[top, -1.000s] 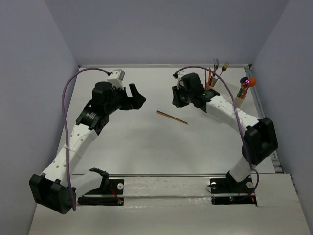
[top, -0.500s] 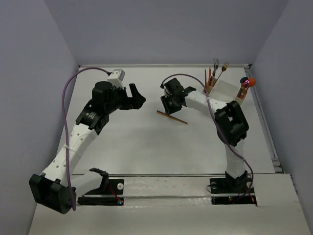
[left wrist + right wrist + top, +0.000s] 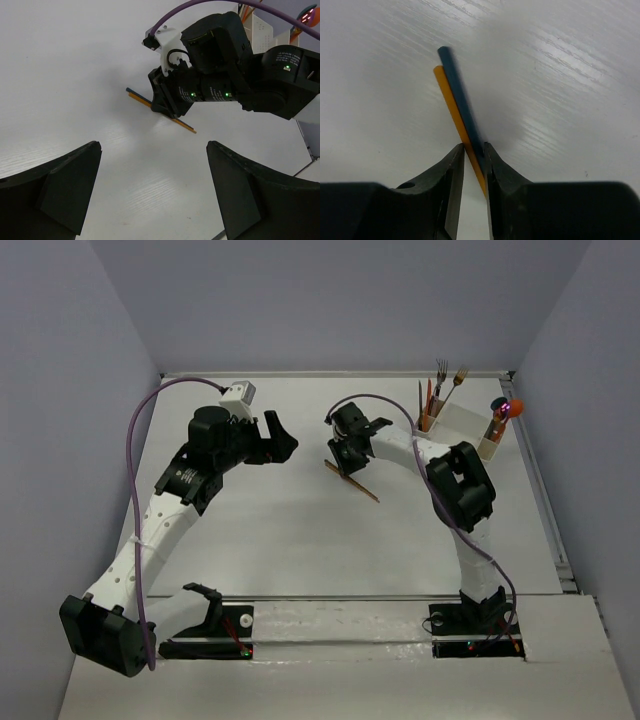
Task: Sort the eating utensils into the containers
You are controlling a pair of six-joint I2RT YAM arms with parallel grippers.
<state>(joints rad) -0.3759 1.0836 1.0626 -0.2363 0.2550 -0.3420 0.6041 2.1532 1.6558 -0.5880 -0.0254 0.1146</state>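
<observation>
here, thin round sticks (image 3: 461, 102), grained white table (image 3: 560, 75)

Overhead camera, high above and behind the arm bases (image 3: 470, 620), looks down and forward over the whole table (image 3: 280, 540) to its far edge. The left wrist camera looks from the table's left across its middle at the right gripper (image 3: 162, 106), fairly near. The right wrist camera hovers just over the tabletop, extremely close. All three share the two sticks (image 3: 355, 483) at the table's middle.
</observation>
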